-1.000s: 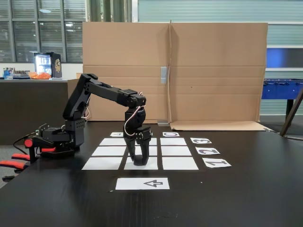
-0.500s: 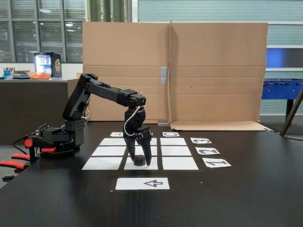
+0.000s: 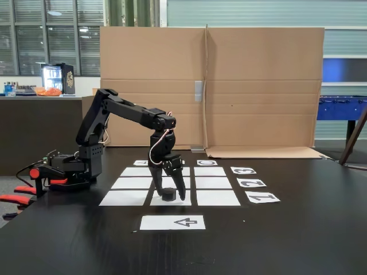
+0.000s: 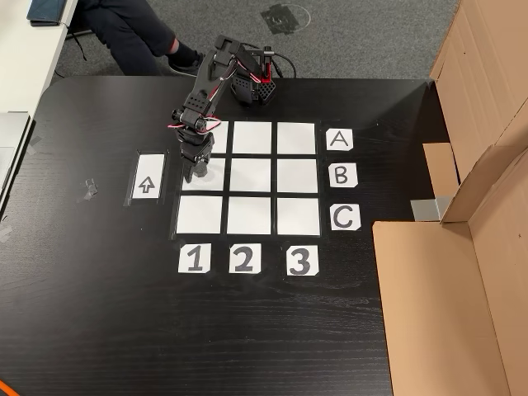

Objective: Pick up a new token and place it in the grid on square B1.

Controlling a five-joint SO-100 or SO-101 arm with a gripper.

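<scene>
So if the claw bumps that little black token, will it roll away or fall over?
Probably not. The token looks squat and sits flat on square B1, so it would likely slide rather than tip. On its edge it might roll, being roundish. It seems small and light, so a nudge from the open claw could shift it easily.

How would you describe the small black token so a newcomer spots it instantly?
On the black table lies a grid of nine white paper squares. The token sits on the middle square nearest the arrow sheet, between the open gripper fingers, the one dark puck on white paper.
</scene>
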